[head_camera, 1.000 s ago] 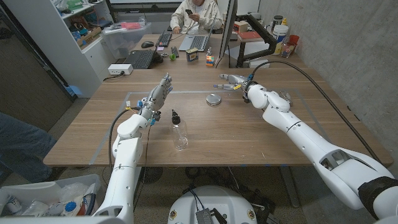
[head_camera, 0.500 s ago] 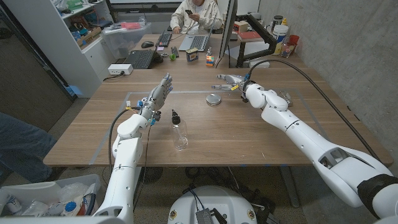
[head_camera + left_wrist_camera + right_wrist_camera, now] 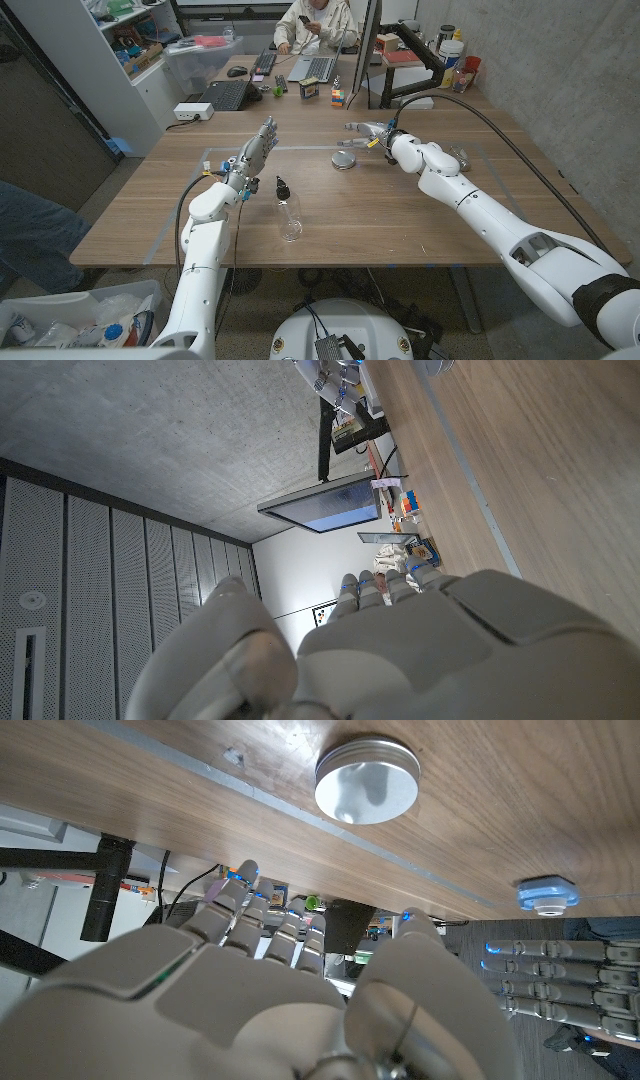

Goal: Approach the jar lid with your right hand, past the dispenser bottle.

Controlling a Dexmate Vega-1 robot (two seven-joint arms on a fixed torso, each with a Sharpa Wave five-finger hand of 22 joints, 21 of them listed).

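Clear dispenser bottle point(image 3: 289, 212), contents indiscernible

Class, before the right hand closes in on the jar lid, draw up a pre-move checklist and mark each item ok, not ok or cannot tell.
1. Right hand holds nothing, fingers apart: ok.
2. Jar lid lies flat on the table, uncovered: ok.
3. Right hand apart from the lid, not touching: ok.
4. Dispenser bottle upright, away from the right arm's path: ok.
5. Left hand raised, fingers straight, away from the lid: ok.
6. Height of the right fingers above the table: cannot tell.
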